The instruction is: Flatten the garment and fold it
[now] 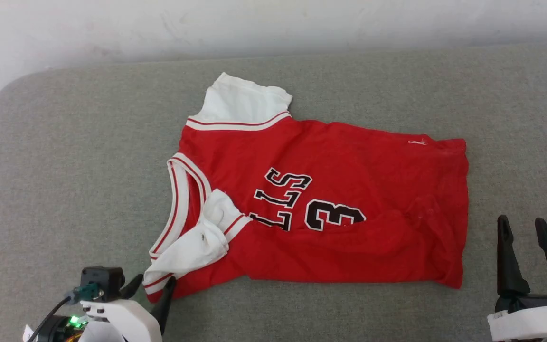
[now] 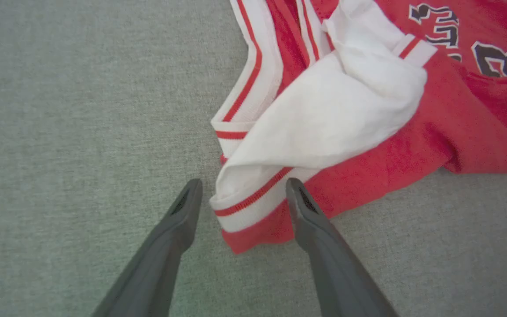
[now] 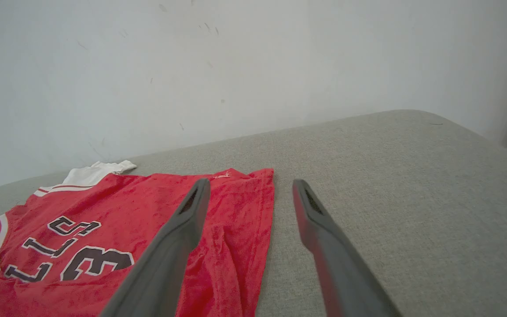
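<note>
The garment (image 1: pixel 349 190) is a red jersey lying sideways on the grey surface, collar to the left, hem to the right, with black letters and a "3" on its front. Its far white sleeve (image 1: pixel 242 102) lies flat; the near white sleeve (image 1: pixel 197 247) is folded over the red body. My left gripper (image 1: pixel 152 287) stands open at the near sleeve's striped cuff (image 2: pixel 253 200), which lies between its fingers. My right gripper (image 1: pixel 525 230) is open beside the hem's near right corner (image 3: pixel 262 193), with nothing between its fingers.
A grey fabric surface (image 1: pixel 64 166) carries the garment, with a rounded far left corner. A white wall (image 1: pixel 273 23) runs along its far edge. Bare grey fabric stretches left and right of the jersey.
</note>
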